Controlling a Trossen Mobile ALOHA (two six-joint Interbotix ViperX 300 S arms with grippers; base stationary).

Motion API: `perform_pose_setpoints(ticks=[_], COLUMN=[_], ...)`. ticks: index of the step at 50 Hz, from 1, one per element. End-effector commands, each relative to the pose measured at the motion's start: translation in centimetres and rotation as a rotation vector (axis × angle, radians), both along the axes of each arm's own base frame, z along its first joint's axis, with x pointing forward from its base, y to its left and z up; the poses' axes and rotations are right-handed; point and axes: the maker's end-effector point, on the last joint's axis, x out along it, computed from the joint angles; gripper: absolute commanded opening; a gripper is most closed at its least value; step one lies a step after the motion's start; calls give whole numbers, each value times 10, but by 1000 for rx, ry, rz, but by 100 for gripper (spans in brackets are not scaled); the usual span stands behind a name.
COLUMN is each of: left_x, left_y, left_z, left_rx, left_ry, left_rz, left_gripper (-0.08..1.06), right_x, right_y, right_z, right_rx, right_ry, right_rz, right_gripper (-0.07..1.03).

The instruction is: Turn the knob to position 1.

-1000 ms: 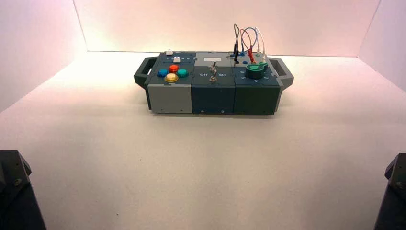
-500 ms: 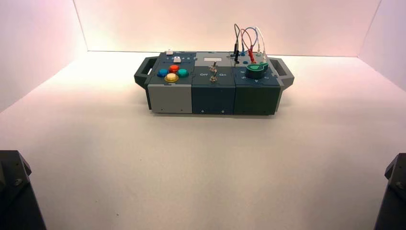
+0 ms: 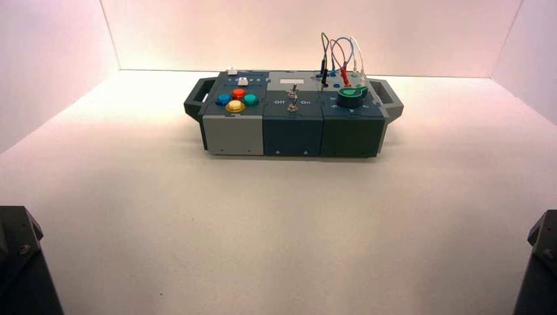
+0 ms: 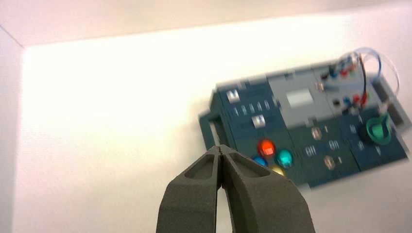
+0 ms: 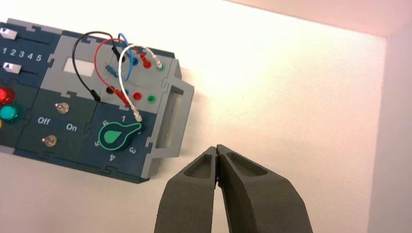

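So the green knob (image 5: 114, 136) was on the dark front panel at the right end of the box (image 3: 292, 136), and its pointed lug sat between the printed 1 and 3, covering whatever mark was there, so I'd guess it only needed a short turn back to 1. Right gripper (image 5: 217, 147) was off the box's right end on the near side, fingertips pressed together with nothing in them, so it had to open before any grab. Left gripper (image 4: 219, 147) was moving at the near left, also closed and empty. The knob looked like light, hard plastic, probably a bit slick, with some click to the turn, and my pick for a hold was across the round body or both flanks of the lug, not the tip. Thing is, the white wire's plug (image 5: 137, 116) hung right by that tip, on the side it had to sweep through, so a wide finger could've snagged it. The grey side handle (image 5: 174, 121) stuck out close by too and seemed worth clearing from above, while the near edge and the table off the right end (image 5: 286, 97) gave loads of room to come in
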Motion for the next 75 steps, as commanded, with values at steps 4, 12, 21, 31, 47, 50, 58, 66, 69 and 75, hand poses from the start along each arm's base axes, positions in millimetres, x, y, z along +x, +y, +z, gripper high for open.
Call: perform_pose_setpoints(ticks=[4,12,21,31,47,50,58,66,69,75], left_x=[3,-4,-14,-18,-17,-17,-18,-18,-18,-18], left_y=[-14,-36,-56,-69,-69,-70,-69,-69,-69,-69], left_z=[1,-7,-15,-19,-15,-15,-14,-11,-10,-10], left_rx=[19,53,88,95,92,92,92,90,90,90], left_ry=[50,70,75,77,64,64,64,54,54,50], left_rz=[-65,-170,-274,-314,-315,-316,-315,-314,-315,-315], left_gripper=[-3,-3,-3,-3,-3,-3,-3,-3,-3,-3], right_x=[2,1,-2,0,8,11,15,22,27,36], right_y=[5,21,38,47,70,75,84,86,86,88], right_z=[15,8,-12,-39,-84,-93,-108,-117,-120,-126], right_rx=[-2,-11,-2,-3,-29,-32,-40,-52,-58,-72], right_ry=[-12,49,167,263,379,398,417,435,436,430], right_rz=[27,113,207,268,358,368,387,396,397,408], right_gripper=[-2,-2,-2,-2,-2,-2,-2,-2,-2,-2])
